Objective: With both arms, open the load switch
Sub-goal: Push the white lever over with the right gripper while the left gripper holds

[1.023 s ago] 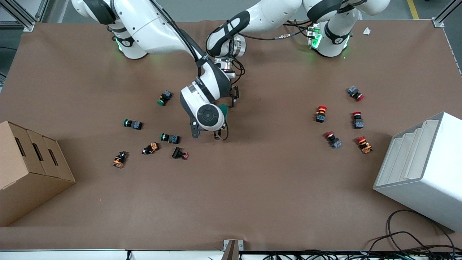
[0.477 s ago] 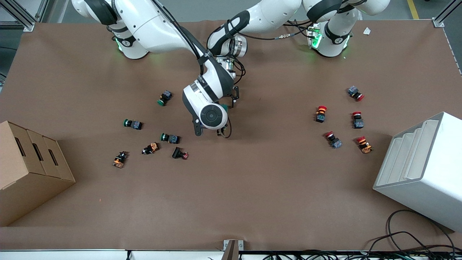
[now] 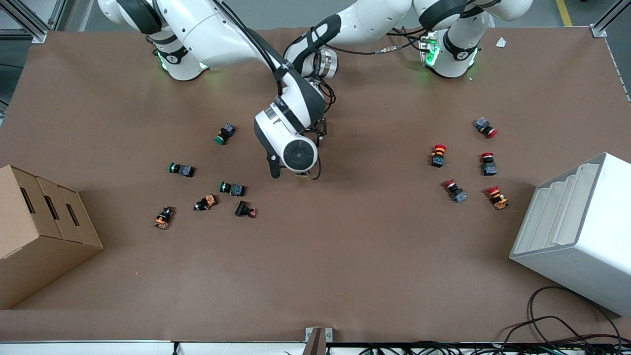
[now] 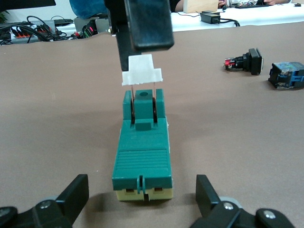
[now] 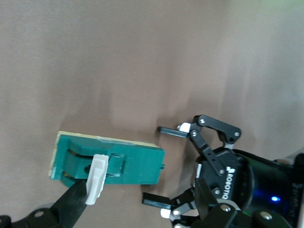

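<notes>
The dark green load switch (image 4: 142,152) lies flat on the brown table (image 4: 247,142), its white lever tab (image 4: 141,71) standing up at one end. My left gripper (image 4: 141,192) is open, with a finger on each side of the switch's other end and not touching it. My right gripper (image 5: 142,190) is open over the switch (image 5: 111,161). One of its fingers (image 5: 71,204) hangs above the lever (image 5: 97,183). From the front, the right arm's hand (image 3: 296,153) hides nearly all of the switch, and the left gripper (image 3: 319,132) shows just beside it.
Green and orange push buttons (image 3: 231,188) lie scattered toward the right arm's end, near a cardboard box (image 3: 39,227). Several red mushroom buttons (image 3: 438,154) lie toward the left arm's end by a white rack (image 3: 577,231). Cables (image 3: 557,330) hang at the table's front edge.
The right arm's hand has risen and drawn back a little toward the robot and now covers nearly all of the green switch, which showed beside it before. The left arm has barely moved.
</notes>
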Tool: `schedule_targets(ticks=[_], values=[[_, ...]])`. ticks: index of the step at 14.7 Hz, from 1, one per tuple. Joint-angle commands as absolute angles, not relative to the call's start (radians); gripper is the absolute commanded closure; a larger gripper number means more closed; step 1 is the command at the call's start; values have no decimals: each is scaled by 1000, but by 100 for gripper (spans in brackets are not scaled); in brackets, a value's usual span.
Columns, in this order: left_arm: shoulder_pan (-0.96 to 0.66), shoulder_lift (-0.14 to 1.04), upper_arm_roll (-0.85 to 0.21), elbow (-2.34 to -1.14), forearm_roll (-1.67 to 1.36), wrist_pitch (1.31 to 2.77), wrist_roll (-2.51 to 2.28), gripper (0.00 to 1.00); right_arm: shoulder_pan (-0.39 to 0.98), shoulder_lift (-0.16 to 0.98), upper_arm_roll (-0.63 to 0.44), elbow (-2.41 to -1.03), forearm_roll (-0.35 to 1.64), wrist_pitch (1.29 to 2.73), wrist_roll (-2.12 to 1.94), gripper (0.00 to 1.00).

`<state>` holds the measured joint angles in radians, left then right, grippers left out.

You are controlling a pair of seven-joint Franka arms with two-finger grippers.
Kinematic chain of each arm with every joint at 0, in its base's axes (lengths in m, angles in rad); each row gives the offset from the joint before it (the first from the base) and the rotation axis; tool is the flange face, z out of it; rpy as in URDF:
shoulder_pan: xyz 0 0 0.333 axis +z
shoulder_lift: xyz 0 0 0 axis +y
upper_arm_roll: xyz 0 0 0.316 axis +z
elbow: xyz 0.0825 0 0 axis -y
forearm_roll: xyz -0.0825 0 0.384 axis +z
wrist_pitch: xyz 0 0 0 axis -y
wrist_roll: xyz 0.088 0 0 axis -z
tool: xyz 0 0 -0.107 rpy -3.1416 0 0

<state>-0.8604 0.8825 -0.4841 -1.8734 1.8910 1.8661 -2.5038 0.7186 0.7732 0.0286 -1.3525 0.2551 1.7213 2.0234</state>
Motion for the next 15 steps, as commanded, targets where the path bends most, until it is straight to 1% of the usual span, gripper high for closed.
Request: schedule_targets(ticks=[1,6,15], values=[[-867,890,-466,-1887,1905,1876,-2519,1,724,772,32,-1353,273,1665,2025,0],[-864,890,-465,-1885,1904,1875,-2522,1,727,773,49,-1364,270,1644,2020,0],[-861,888,-463,-1876,1905,1876,-2523,1,752,801,49,-1411,268,1667,2020,0]])
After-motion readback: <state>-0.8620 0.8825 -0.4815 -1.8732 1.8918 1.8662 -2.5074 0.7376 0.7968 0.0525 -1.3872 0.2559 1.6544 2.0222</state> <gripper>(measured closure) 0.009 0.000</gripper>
